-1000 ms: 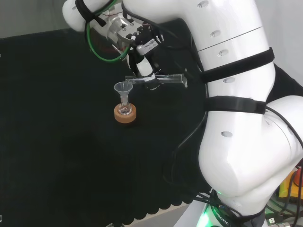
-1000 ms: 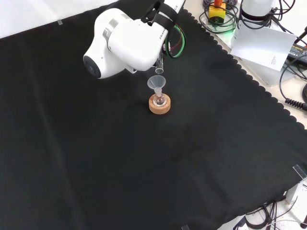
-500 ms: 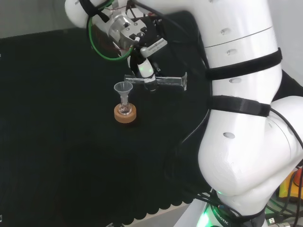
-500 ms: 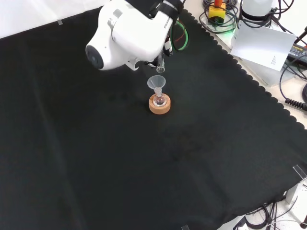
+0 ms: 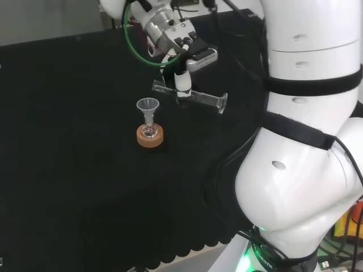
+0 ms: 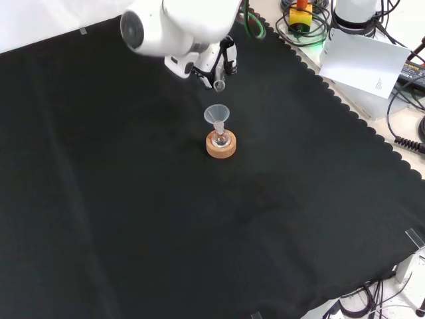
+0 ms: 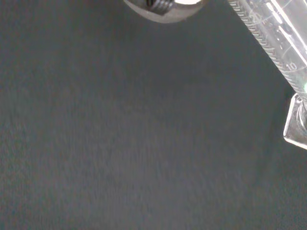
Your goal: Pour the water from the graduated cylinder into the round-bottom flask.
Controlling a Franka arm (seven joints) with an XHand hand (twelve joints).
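Measuring tube held nearly level above and beside the flask.

In the head view, the small round flask sits on a cork ring on the black surface, a clear funnel in its neck. Just behind and to the right, the hand has its fingers clamped on the measuring tube, mouth slightly higher than foot.
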